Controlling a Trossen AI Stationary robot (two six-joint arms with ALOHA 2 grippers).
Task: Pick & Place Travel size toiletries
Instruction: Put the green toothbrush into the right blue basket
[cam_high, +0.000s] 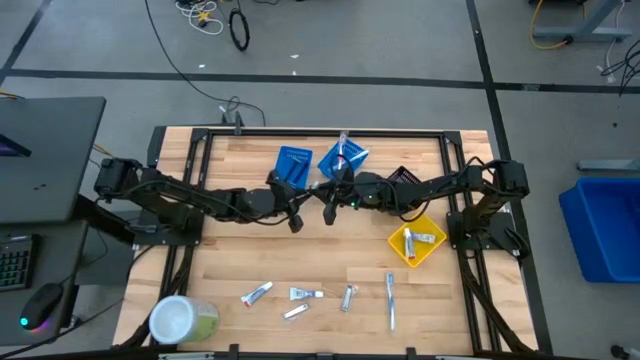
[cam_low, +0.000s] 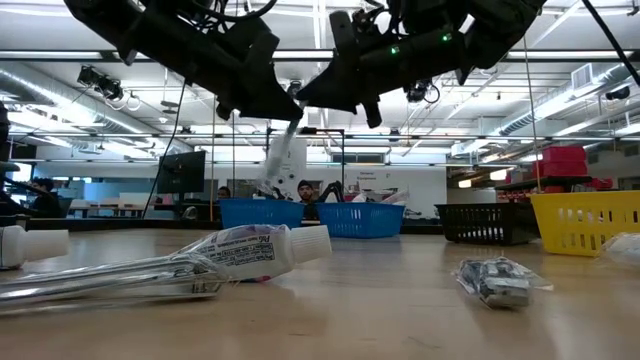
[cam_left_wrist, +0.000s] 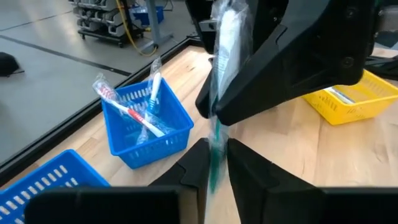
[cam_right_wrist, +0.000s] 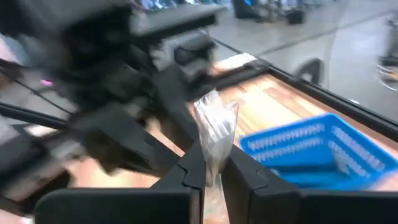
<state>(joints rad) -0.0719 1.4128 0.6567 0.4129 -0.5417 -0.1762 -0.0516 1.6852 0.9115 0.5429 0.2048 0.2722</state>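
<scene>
Both arms meet above the table's middle. My left gripper (cam_left_wrist: 215, 177) (cam_high: 296, 214) and my right gripper (cam_right_wrist: 213, 171) (cam_high: 329, 205) are each shut on one wrapped toothbrush (cam_left_wrist: 219, 124), a slim teal brush in a clear sleeve. In the low view the toothbrush (cam_low: 281, 155) slants down below the two grippers, well above the table. More toiletries lie on the near part of the table: small white tubes (cam_high: 257, 293) (cam_high: 305, 294) (cam_high: 347, 297) and a toothbrush (cam_high: 390, 300). The far blue bin (cam_left_wrist: 149, 127) holds wrapped toothbrushes. My left gripper pinches the toothbrush's teal end (cam_left_wrist: 216, 155) between its two fingers, which lie across it. The brush is lifted clear and runs on into the other gripper. My right gripper pinches the clear wrapper (cam_right_wrist: 214, 146) between its two fingers, with the crinkled wrapper end (cam_right_wrist: 214, 115) sticking out past them, clear of the table.
Two blue bins (cam_high: 293, 162) (cam_high: 345, 158) stand at the far edge, a black bin (cam_high: 405, 177) to their right, and a yellow bin (cam_high: 417, 244) with items nearer on the right. A round white-and-green container (cam_high: 181, 320) sits at the near left corner.
</scene>
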